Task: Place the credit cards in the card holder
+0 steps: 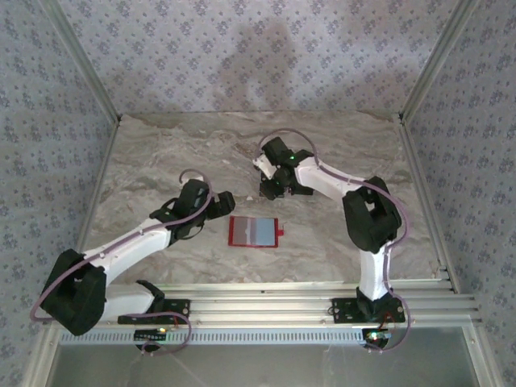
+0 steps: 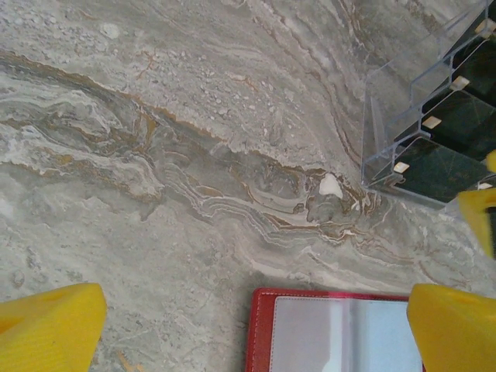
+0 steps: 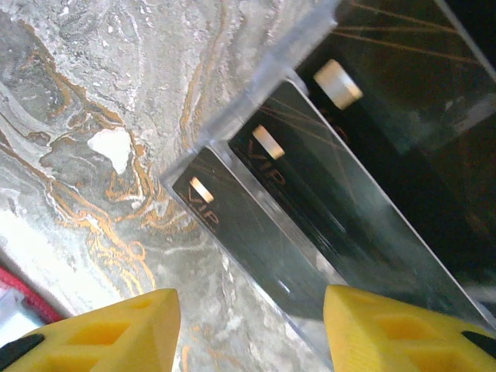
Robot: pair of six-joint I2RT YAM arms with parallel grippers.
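A small red leather-like fold-over wallet [image 1: 255, 231] is seen lying open and flat on the grey marble-patterned bench [image 1: 161, 153], pale grey-blue inside facing up, between the two arms. Flat black rectangular cards [image 3: 256, 217], marked VIP and carrying pale tabs, are stood in tiers inside a clear acrylic stepped stand [image 2: 380, 101]. The stand is set on the bench just beyond the wallet, slightly to the right and apart from it. The left claw [image 1: 224, 201] is held low beside the wallet's left edge, its yellow fingers [image 2: 46, 325] spread wide with nothing pinched. The wallet's top edge is seen between them in the left wrist view. The right claw [image 3: 252, 325] is placed over the stand, its fingers parted. The lower corner of the front card and stand is seen in the gap, not visibly pinched. Whether anything is touched cannot be told.
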